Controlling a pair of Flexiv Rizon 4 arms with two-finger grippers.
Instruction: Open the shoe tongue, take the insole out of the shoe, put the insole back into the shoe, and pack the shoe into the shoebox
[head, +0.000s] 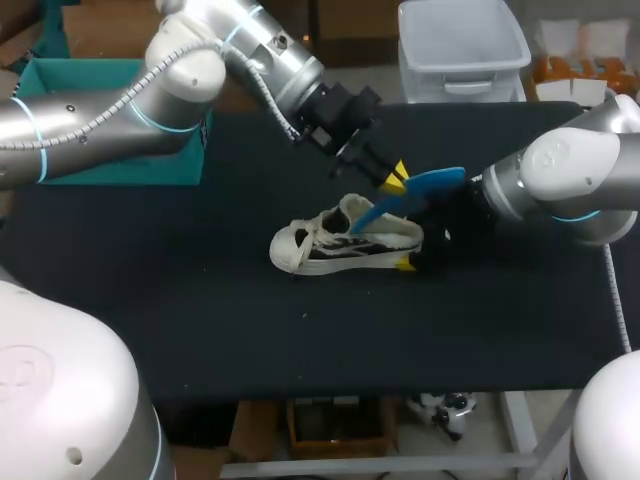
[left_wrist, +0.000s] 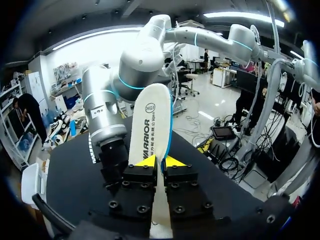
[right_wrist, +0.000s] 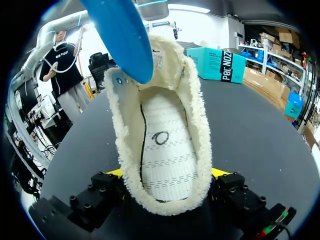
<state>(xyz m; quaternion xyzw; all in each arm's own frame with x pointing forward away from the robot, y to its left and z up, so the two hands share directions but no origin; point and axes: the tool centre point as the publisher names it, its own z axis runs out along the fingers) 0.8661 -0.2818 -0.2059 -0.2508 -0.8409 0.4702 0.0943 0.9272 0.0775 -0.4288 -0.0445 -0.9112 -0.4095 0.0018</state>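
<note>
The left gripper (left_wrist: 160, 162) is closed on the insole (left_wrist: 152, 120) (which extends ahead of the tips). The right gripper (right_wrist: 167, 174) clamps the shoe (right_wrist: 162, 140) heel from both sides.

Shoe (head: 345, 243): on the table (head: 200, 330), near its middle, toe to the left, heel to the right.
Insole (head: 415, 190): above the shoe, slanting. Its lower end is at the shoe's opening, its upper end up behind the heel.
Left gripper (head: 396, 179): above and behind the shoe's heel, clamped on the insole's upper part.
Right gripper (right_wrist: 168, 172): at the shoe's heel, a finger pressed on each side.
Shoebox (head: 110, 120): behind the shoe, well off to its left.
</note>
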